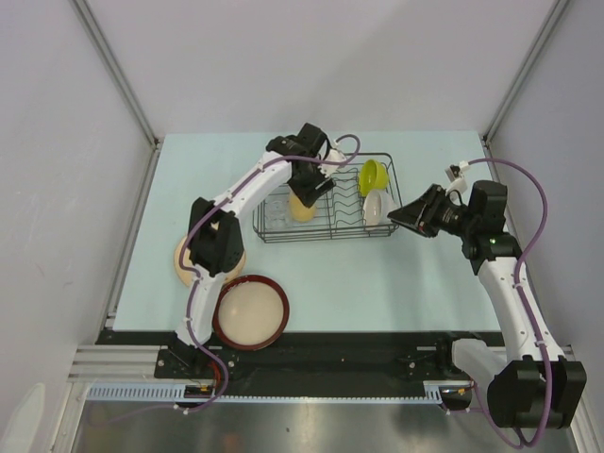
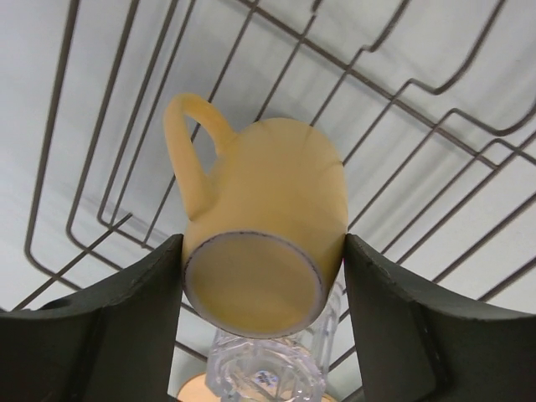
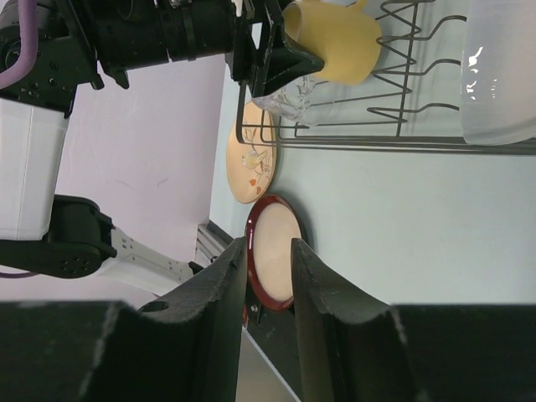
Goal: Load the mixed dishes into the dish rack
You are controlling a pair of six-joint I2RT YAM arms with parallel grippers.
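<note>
Pale blue-green, the table (image 1: 377, 283) is the broadest thing we see, and every dish sits on or over it. Next in size is the dish rack (image 1: 330, 240), a black wire basket at the middle of the far half, with upright loops running along it.

On the table by the near edge lies the dark-red-rimmed cream dish (image 1: 251, 312), flat and face up. Just behind it, partly covered by the left arm, lies the beige floral-patterned plate (image 1: 181, 262). We cannot tell whether the two touch. Both are outside the rack, off its near left corner.

Inside the rack, toward its right end, the lime green bowl (image 1: 373, 176) stands on edge at the far side. The small pale bowl (image 1: 376, 208) stands on edge just in front of it.

In the rack's left half we find the pale yellow mug (image 1: 302, 208), tilted, its handle (image 2: 188, 138) out to one side. The left gripper (image 2: 261, 260) has a finger pressed against each side of the mug's round end, so it holds the mug over the wires.

The clear glass (image 2: 266, 373) stands in the rack just beside the mug, at the near left corner.

The right gripper (image 3: 268, 251) hovers off the rack's right end, near the pale bowl. Its fingers are a narrow gap apart with nothing between them.
</note>
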